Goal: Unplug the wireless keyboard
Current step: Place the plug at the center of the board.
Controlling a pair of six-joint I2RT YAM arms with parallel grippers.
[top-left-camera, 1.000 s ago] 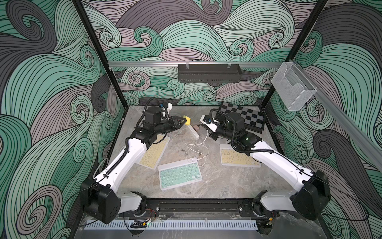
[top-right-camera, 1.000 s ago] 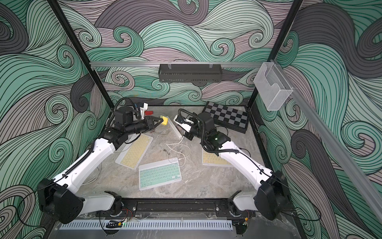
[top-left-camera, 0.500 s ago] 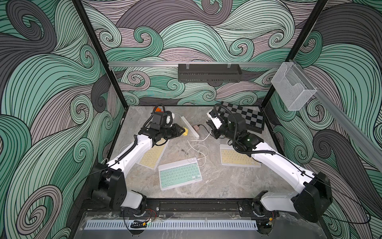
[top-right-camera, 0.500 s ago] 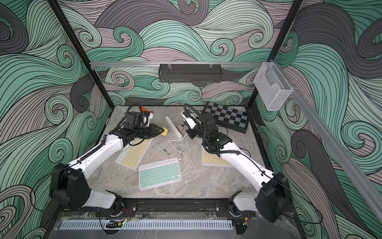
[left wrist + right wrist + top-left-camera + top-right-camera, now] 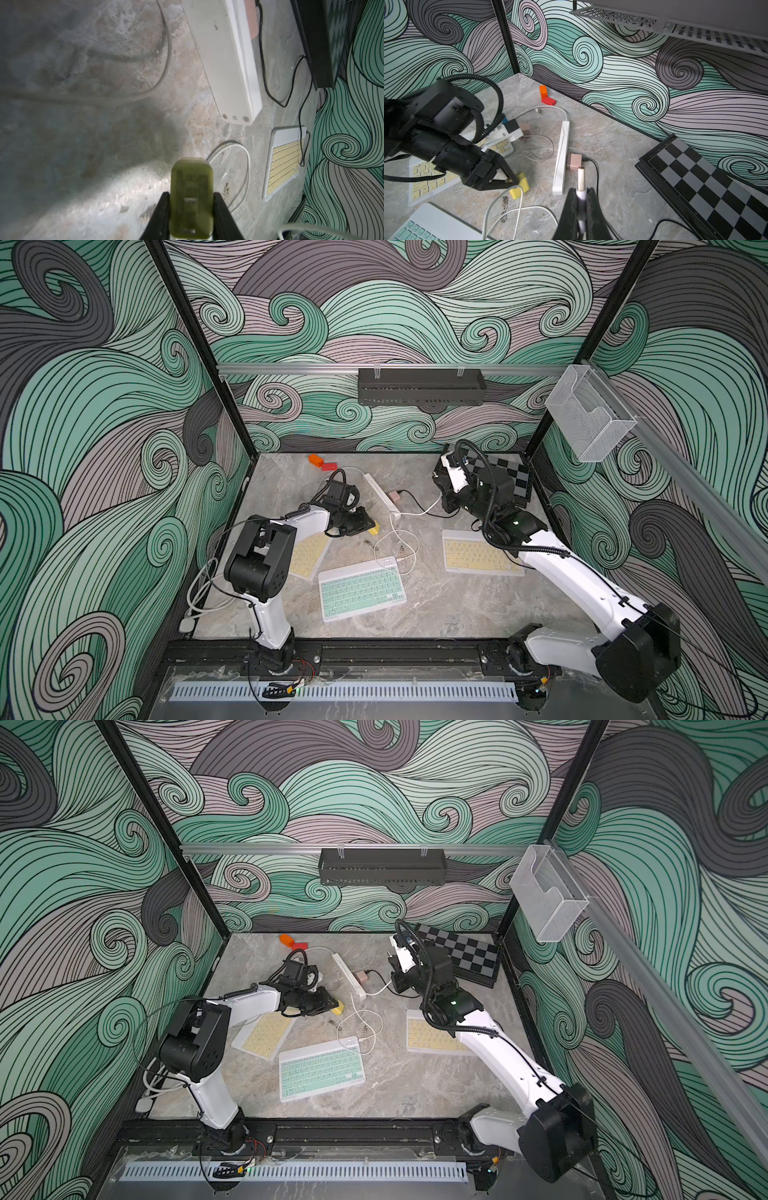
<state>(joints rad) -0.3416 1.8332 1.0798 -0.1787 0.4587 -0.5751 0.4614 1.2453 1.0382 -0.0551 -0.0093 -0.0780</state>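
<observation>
Since a second ago the left arm has dropped low beside the power strip (image 5: pixel 380 491), and the right one has backed off toward the chessboard (image 5: pixel 513 479). The mint-green wireless keyboard (image 5: pixel 360 588) hasn't budged. It lies flat near the middle of the marble table (image 5: pixel 436 610), a bit toward the front.

Its white cable (image 5: pixel 248 166) looks plugged into the keyboard's back edge, loops over the table and runs up to the right gripper (image 5: pixel 581 192). That gripper's fingers are pressed together on the cable's USB plug (image 5: pixel 581 178), and the metal end pokes past the tips, plugged into nothing.

The left gripper (image 5: pixel 191 195) is pinching the yellow charger block (image 5: pixel 375 528) by its sides, low over the table just beside the cable loop and near the strip's free end. Can't tell if the block touches the surface. Plug and block are well apart.

A pink adapter (image 5: pixel 574 161) sits in the strip's side with a black cable (image 5: pixel 596 172) coming out of it. A yellow keyboard (image 5: pixel 307 556) pokes out from under the left arm, and a second yellow keyboard (image 5: pixel 473 558) lies partly under the right arm. An orange block (image 5: pixel 316 459) and a red block (image 5: pixel 329 466) sit together by the back wall.
</observation>
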